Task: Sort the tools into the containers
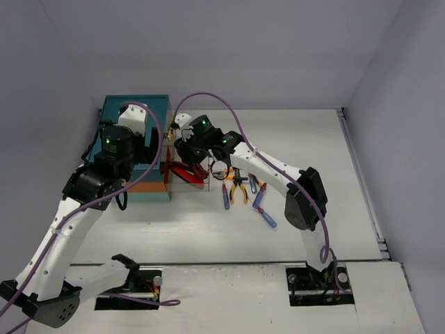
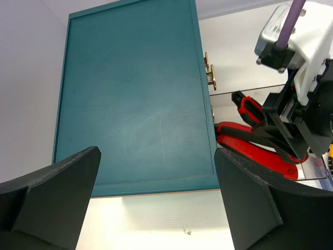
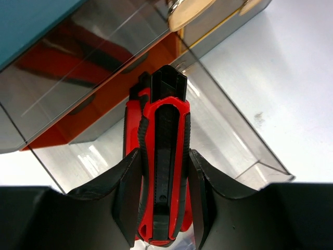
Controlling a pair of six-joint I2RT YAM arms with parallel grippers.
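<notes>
Between the right fingers [image 3: 127, 198], red-and-black cutters [image 3: 165, 156] sit clamped over a drawer [image 3: 229, 135].

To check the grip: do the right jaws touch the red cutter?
Touching. In the right wrist view, both jaws press the sides of the red cutter.

The white table [image 1: 208, 233] carries the teal chest [image 1: 111, 110], blue-handled screwdrivers [image 1: 266, 217] and orange-handled pliers [image 1: 238, 190].

Tools [image 1: 238, 189] on table [image 1: 313, 139] — right of the chest [image 1: 111, 108].
</notes>
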